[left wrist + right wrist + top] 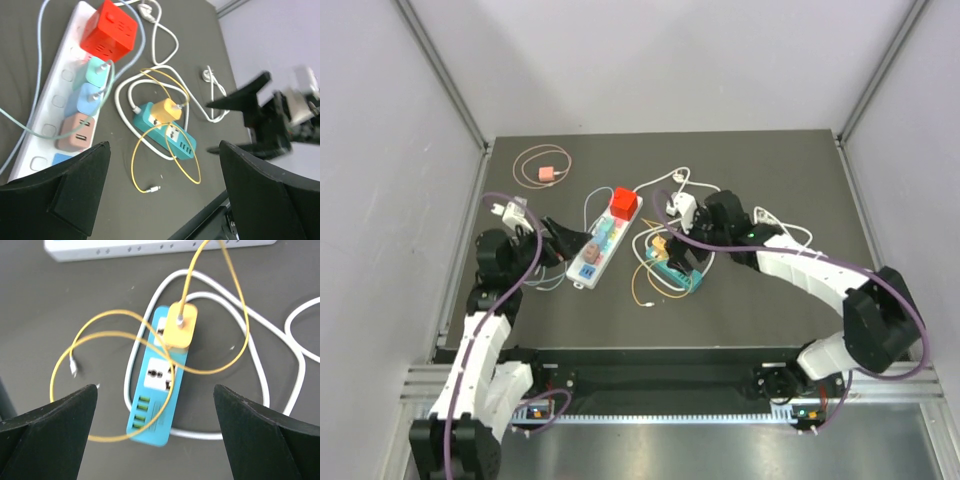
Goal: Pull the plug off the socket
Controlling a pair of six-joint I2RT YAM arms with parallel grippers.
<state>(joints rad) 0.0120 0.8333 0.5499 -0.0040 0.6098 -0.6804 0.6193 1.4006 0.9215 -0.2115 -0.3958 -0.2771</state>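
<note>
A yellow plug (pixel 181 326) sits in a teal socket strip (pixel 155 407), its yellow cable (pixel 100 320) looping over the strip. My right gripper (pixel 155 390) hangs open right above this strip, apart from it, one finger on either side. A white socket strip (pixel 603 240) to the left carries a red cube adapter (pixel 109 30) and mint (pixel 97 72), blue (pixel 90 97) and pink (pixel 77 131) plugs. Beside the white strip's near end my left gripper (pixel 162 150) is open and holds nothing. From above, the yellow plug (pixel 658 246) lies under my right gripper (pixel 682 252).
A white cable (pixel 260 365) rings the teal strip. A white adapter (pixel 682 207) with cable lies behind my right gripper. A pink adapter (pixel 548 174) lies at the back left. The table's front rail (pixel 660 355) runs near the arm bases.
</note>
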